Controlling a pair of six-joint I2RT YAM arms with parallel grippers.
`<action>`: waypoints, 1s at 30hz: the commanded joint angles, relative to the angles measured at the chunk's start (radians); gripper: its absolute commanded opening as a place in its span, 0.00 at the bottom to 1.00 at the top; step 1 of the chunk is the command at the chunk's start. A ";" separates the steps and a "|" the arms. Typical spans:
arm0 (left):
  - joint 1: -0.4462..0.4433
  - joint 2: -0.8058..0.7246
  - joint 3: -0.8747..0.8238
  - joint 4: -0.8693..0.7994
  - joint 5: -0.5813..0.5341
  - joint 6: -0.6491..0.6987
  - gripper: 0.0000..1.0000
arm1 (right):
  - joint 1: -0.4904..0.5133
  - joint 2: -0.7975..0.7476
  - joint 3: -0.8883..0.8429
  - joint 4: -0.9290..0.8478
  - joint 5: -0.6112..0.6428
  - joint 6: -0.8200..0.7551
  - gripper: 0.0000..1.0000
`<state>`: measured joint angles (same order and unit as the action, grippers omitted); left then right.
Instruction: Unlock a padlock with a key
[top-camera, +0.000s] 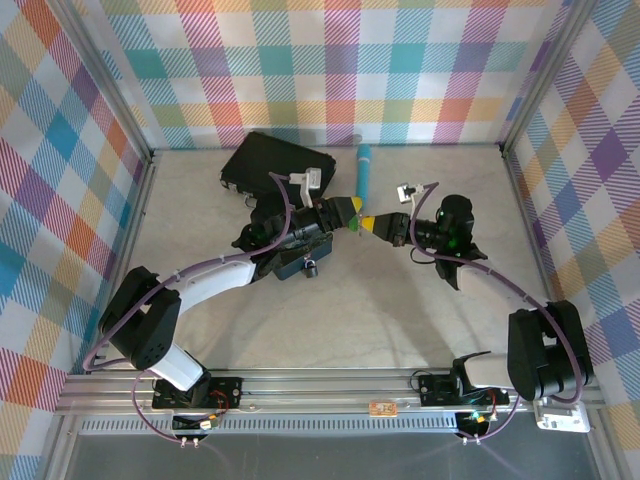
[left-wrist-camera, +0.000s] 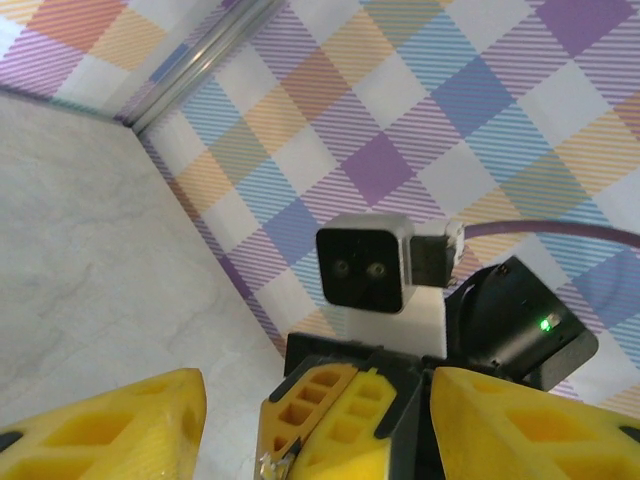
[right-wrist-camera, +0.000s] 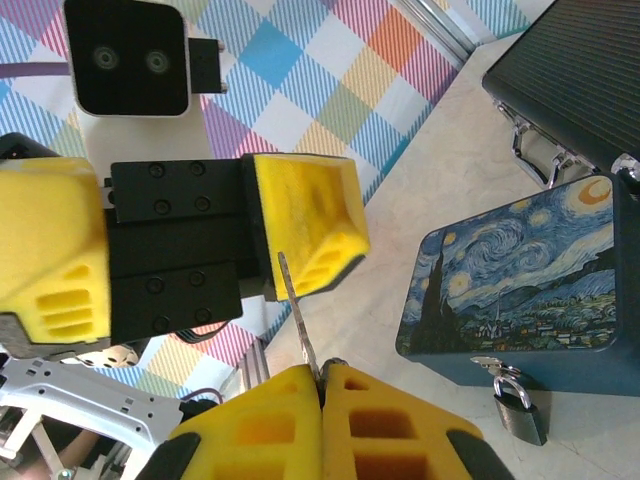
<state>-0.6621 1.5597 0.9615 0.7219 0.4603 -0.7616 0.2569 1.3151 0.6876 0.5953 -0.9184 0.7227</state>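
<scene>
My right gripper (right-wrist-camera: 322, 372) is shut on the key (right-wrist-camera: 298, 310), a thin silvery blade that sticks up from between its yellow fingers. My left gripper (right-wrist-camera: 175, 240) faces it, open, with one yellow finger (right-wrist-camera: 305, 220) just behind the key's tip. In the left wrist view the right gripper's closed fingers (left-wrist-camera: 340, 420) sit between my left gripper's (left-wrist-camera: 315, 385) spread jaws, and the key (left-wrist-camera: 268, 465) glints at their lower edge. The small dark padlock (right-wrist-camera: 520, 412) hangs from the latch of the starry-night box (right-wrist-camera: 520, 280). From above, the padlock (top-camera: 311, 267) lies below the left arm. The two grippers (top-camera: 352, 208) (top-camera: 372, 224) meet at mid-table.
A black rectangular case (top-camera: 275, 165) lies at the back left, behind the painted box (top-camera: 288, 268). A blue cylinder (top-camera: 363, 170) lies at the back centre. Plaid walls enclose the table on three sides.
</scene>
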 joint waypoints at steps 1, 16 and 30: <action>0.004 0.021 0.040 -0.017 0.052 0.015 0.58 | 0.007 -0.025 0.034 -0.051 -0.030 -0.052 0.00; 0.002 0.056 0.055 0.022 0.082 -0.035 0.00 | 0.006 -0.038 0.034 -0.066 -0.009 -0.064 0.00; -0.011 0.022 0.066 -0.027 0.077 -0.003 0.00 | -0.031 -0.079 0.059 -0.130 -0.037 -0.102 0.37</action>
<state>-0.6605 1.6108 1.0004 0.7040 0.5163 -0.7898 0.2337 1.2186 0.7155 0.4366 -0.9035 0.6205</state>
